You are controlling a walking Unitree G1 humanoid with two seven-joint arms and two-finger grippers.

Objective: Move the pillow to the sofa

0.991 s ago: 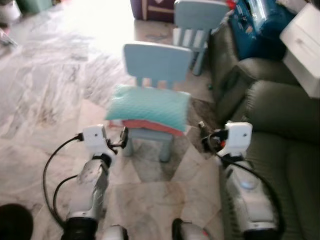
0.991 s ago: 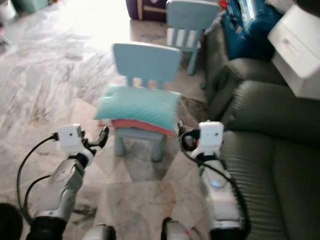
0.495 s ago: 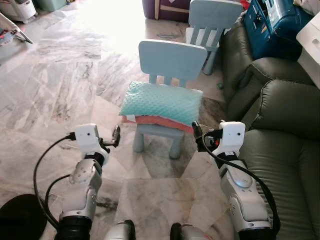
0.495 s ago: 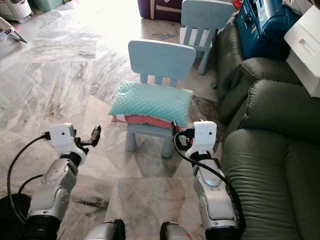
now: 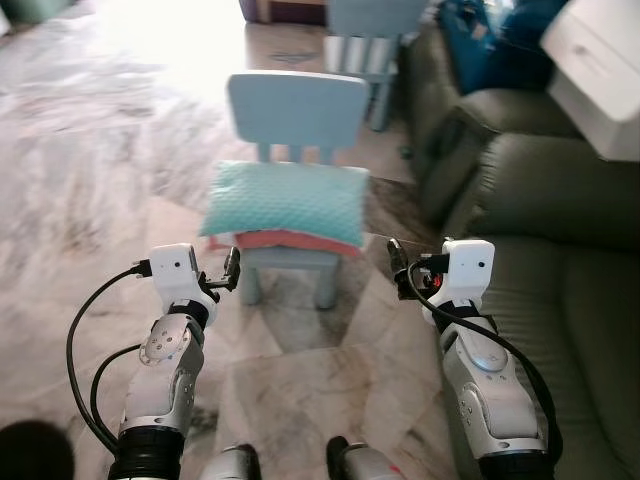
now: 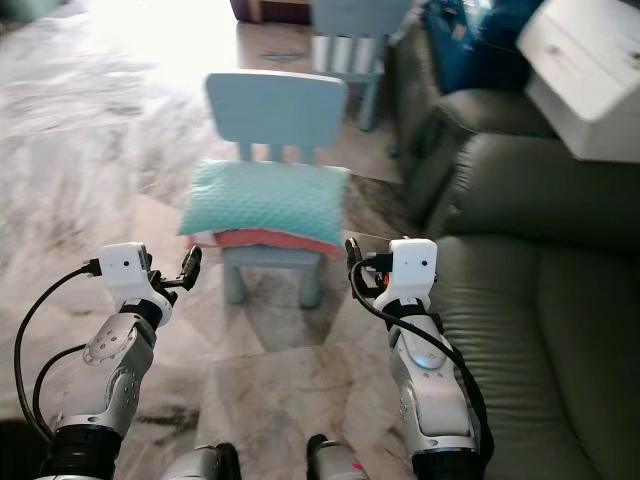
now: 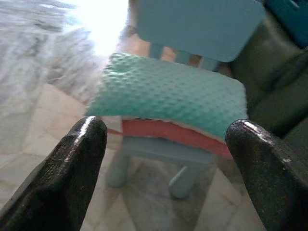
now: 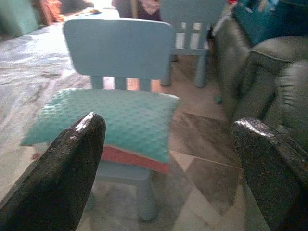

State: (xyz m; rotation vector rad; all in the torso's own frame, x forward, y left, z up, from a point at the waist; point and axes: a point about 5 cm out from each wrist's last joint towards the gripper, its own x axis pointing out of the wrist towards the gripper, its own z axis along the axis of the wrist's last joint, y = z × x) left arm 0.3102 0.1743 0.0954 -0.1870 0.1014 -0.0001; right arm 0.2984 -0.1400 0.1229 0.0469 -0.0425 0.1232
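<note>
1. Nearest the camera, two silver arms reach forward over a polished marble floor [image 5: 90, 200] of grey and cream veining, laid in large slabs with angled joints. Each arm ends in a boxy white wrist housing trailing looped black cable.

2. The left gripper [image 5: 231, 270] hovers in the air just short of the chair's front left corner. In the wrist view its two rounded, matte black fingers [image 7: 67, 168] stand wide apart with nothing between them.

3. The right gripper [image 5: 396, 256] hovers near the chair's front right corner, beside the sofa's seat edge. Its fingers [image 8: 67, 168] are likewise spread wide and hold nothing.

4. Ahead of both grippers stands a small light-blue chair [image 5: 295, 105] of smooth moulded plastic, with a rounded rectangular backrest on short slats and thick round legs.

5. The pillow [image 5: 287, 203] lies flat on the chair's seat, overhanging it on both sides. It is a soft, plump rectangle; the top is teal with a raised dotted texture, and a coral-pink layer shows along its lower edge.

6. On the right runs the sofa [image 5: 560, 260], dark olive green, padded and creased like leather, with bulging cushions and a rounded armrest.

7. Farther back stands a second light-blue chair [image 5: 368, 30] of the same kind, and a white boxy object [image 5: 595, 70] sits above the sofa.
</note>
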